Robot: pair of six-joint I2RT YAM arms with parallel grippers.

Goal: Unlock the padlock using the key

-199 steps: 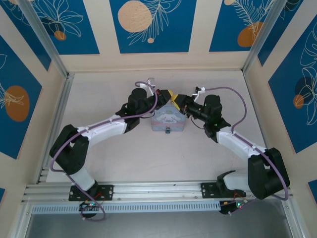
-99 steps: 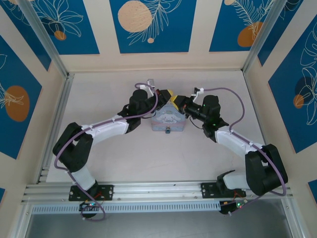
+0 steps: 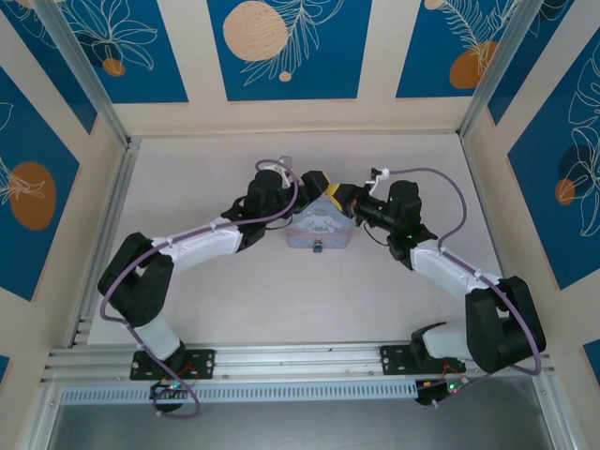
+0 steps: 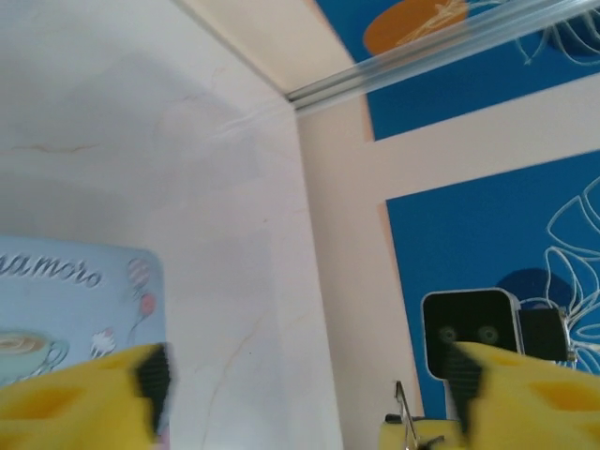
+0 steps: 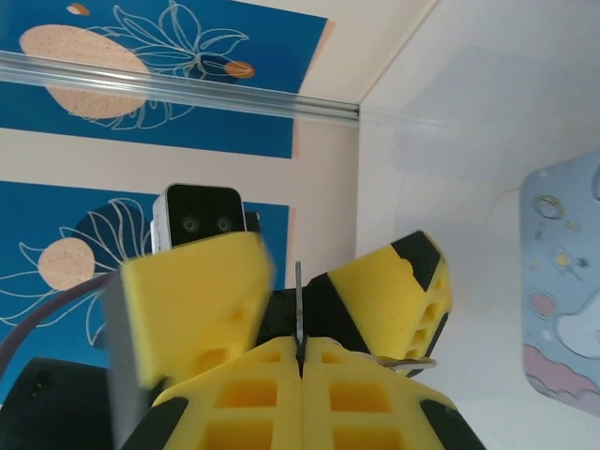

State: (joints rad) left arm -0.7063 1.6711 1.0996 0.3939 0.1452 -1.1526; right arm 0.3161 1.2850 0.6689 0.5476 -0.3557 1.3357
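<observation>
- While both arms meet behind the tin (image 3: pixel 317 228) in the middle of the counter (image 3: pixel 206 291), the left gripper has opened wide and the right has closed on the key over the last second. Seen from above, the arms have made only small shifts. The left gripper (image 3: pixel 312 180) and right gripper (image 3: pixel 343 195) stay tip to tip, almost touching.
- In the right wrist view, the right gripper is pressed together on the key (image 5: pixel 298 314). The key is a thin dark blade standing up from between the yellow pads.
- The left gripper's fingers (image 5: pixel 192 295) stand apart, one on each side of that blade. They do not appear to touch it. The left wrist view shows the same wide gap between them.
- The padlock (image 3: pixel 318 247) is a tiny dark shape hanging at the tin's near edge. It is on the opposite side of the tin from both grippers and well apart from them. It is too small to tell whether the shackle is closed.
- This looks like a mid-air handover or regrip of the key, with the arms settled into place for it. The left gripper is still around the blade but has just let go.
- Unlocking has not begun, since the key is nowhere near the keyhole.
- The key is thin and only lightly exposed. A left finger that brushes it could twist it or knock it loose.
</observation>
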